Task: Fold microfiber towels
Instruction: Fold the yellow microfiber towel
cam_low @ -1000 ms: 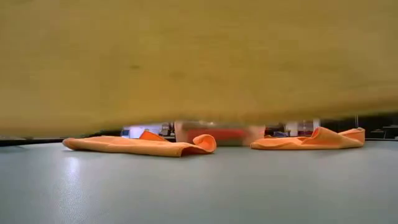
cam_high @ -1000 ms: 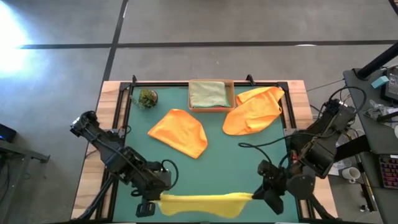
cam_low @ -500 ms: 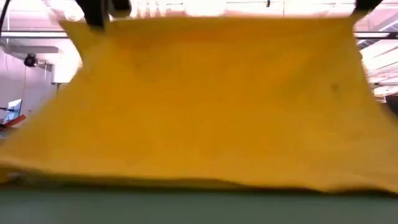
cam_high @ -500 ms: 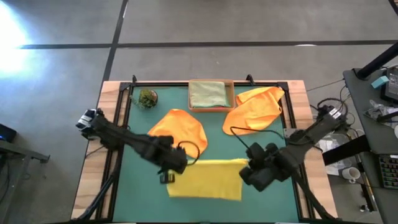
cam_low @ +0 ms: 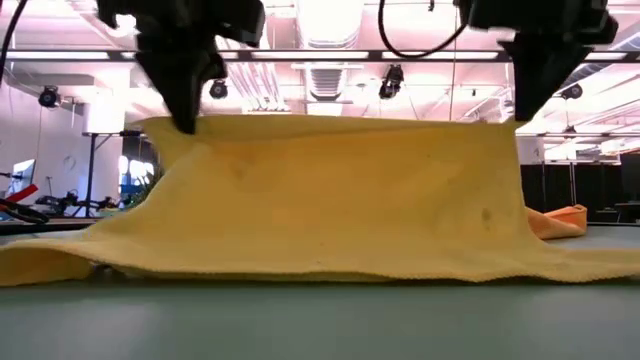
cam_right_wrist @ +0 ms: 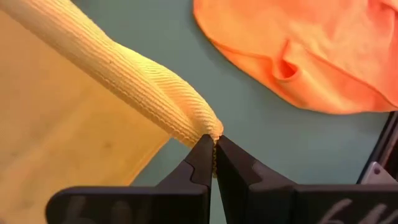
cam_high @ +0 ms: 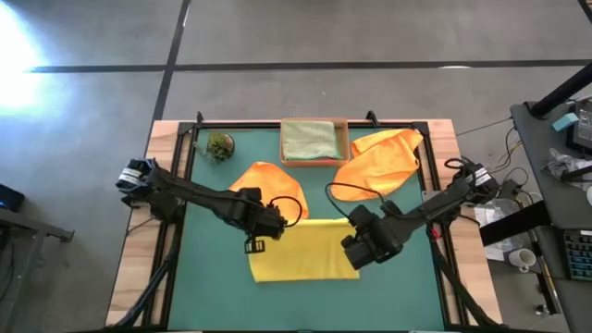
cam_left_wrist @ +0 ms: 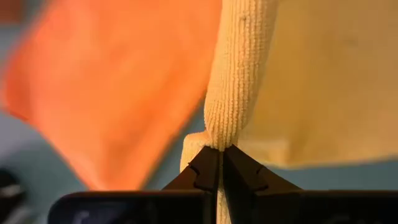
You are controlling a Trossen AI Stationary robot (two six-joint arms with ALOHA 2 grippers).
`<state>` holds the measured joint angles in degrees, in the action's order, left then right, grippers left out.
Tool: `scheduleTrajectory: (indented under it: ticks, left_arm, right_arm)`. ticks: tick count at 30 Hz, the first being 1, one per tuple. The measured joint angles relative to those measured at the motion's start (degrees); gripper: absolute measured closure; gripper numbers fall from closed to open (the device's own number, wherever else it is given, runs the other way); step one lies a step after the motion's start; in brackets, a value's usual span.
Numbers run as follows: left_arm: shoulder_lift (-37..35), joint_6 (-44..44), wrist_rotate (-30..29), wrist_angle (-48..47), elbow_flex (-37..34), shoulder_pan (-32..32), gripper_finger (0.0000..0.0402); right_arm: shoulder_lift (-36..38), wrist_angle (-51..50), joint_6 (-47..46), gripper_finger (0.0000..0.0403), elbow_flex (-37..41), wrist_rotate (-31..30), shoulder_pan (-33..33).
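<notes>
Two pincers, left pincer (cam_high: 252,242) and right pincer (cam_high: 358,248), pinch yellow towel (cam_high: 302,262) far corners; long axis left-right.

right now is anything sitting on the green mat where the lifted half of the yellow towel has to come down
Mostly clear. Both end effectors, left and right, hold the yellow towel's far edge up. The nearest orange towel lies just beyond the left corner, close enough that the edge may brush it; the other orange towel sits farther off.

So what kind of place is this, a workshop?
Probably a robotics lab or workshop: two arms at a framed table with a green mat, a bare concrete floor, and exposed ceiling lights over open space beyond.
</notes>
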<state>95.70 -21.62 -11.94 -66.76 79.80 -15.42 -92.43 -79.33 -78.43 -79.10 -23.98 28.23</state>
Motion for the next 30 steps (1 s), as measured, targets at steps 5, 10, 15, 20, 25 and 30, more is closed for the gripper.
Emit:
scheduleTrajectory:
  ticks: [5,10,15,20,25,30]
  left_arm:
    - [-1.1,1.0,-3.5,0.1,2.5,1.4,0.0401]
    - [-1.3,1.0,-3.2,0.8,3.7,1.7,0.0401]
    - [-1.1,0.9,3.6,-0.1,3.4,1.8,0.0401]
    - [-1.1,1.0,9.0,0.3,3.4,1.4,0.0401]
    - [-0.6,1.0,12.2,0.3,3.3,1.4,0.04]
    - [0.3,1.0,15.2,0.3,3.2,1.0,0.0368]
  right_arm:
    - [2.5,0.3,0.0,0.0394,2.4,-0.1,-0.6]
    - [4.4,0.6,0.0,0.0394,4.0,-1.1,-0.6]
    - [4.9,5.7,0.5,0.0394,4.2,-1.2,0.6]
    - [4.8,14.2,1.0,0.0394,4.7,0.2,3.4]
    - [2.7,16.8,-2.1,0.0394,5.0,2.4,5.6]
    - [-0.8,19.3,-5.2,0.0394,5.3,4.2,7.5]
